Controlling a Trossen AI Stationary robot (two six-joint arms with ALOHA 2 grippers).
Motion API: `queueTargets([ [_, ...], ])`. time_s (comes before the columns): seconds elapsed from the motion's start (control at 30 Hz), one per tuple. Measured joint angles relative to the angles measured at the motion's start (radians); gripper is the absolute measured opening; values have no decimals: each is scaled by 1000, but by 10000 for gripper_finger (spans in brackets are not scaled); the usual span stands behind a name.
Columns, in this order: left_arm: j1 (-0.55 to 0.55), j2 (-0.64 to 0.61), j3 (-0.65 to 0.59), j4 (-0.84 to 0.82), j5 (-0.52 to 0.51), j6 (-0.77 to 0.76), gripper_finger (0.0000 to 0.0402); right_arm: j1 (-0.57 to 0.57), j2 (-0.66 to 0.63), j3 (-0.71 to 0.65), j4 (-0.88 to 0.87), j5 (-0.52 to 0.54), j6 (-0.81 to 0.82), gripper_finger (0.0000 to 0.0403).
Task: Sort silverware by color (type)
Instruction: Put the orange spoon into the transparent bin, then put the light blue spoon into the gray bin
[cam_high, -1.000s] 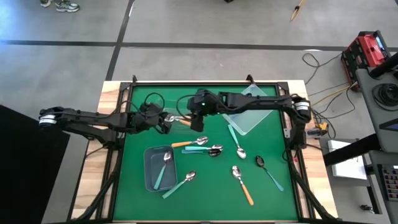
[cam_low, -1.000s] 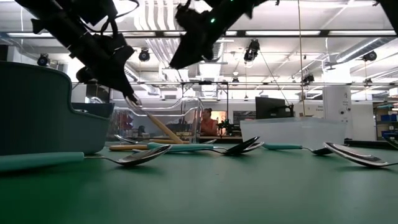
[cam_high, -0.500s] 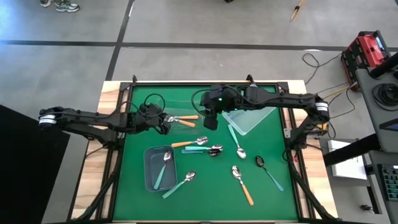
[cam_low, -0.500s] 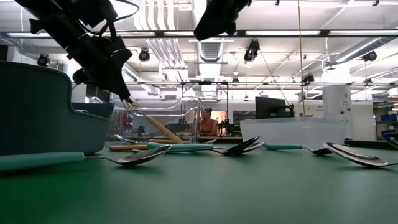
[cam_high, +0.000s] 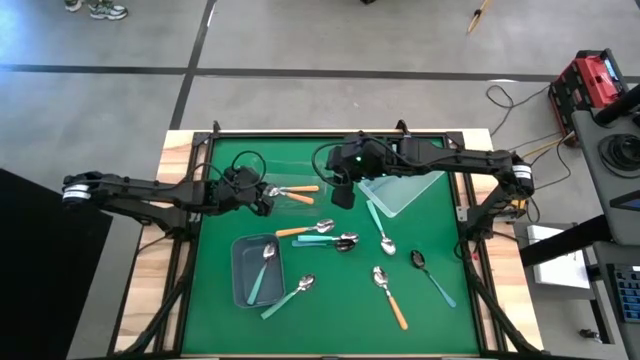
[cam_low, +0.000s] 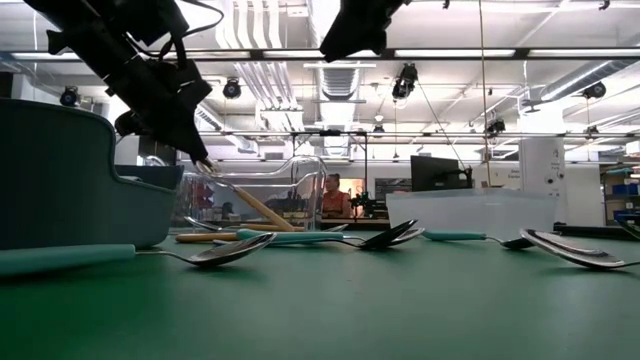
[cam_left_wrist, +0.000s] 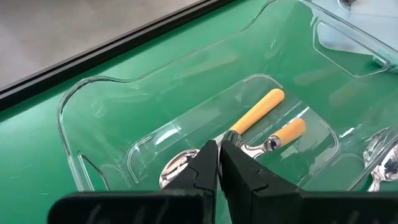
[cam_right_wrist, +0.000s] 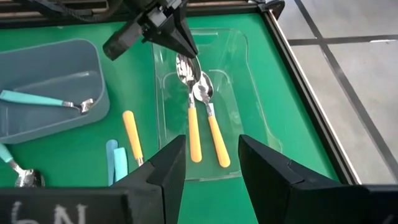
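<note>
Our left gripper (cam_left_wrist: 219, 163) hangs with fingers closed on the bowl of an orange-handled spoon, just above the clear plastic bin (cam_high: 296, 172) at the table's far side. Our right gripper (cam_right_wrist: 208, 163) hovers beside it, fingers spread and empty. Another orange-handled metal spoon lies in that bin, long axis along its length, bowl toward the left gripper and handle toward the right one. The risk we see is that the left fingertips, so low, catch the other spoon's bowl or the bin's rim on withdrawing and drag it askew.
</note>
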Motion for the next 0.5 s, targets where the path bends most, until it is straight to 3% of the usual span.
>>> queueTargets([
  [0.5, 0, 0, 0, -3, -1, 2, 71, 2, 0, 0, -9, 0, 19, 137],
])
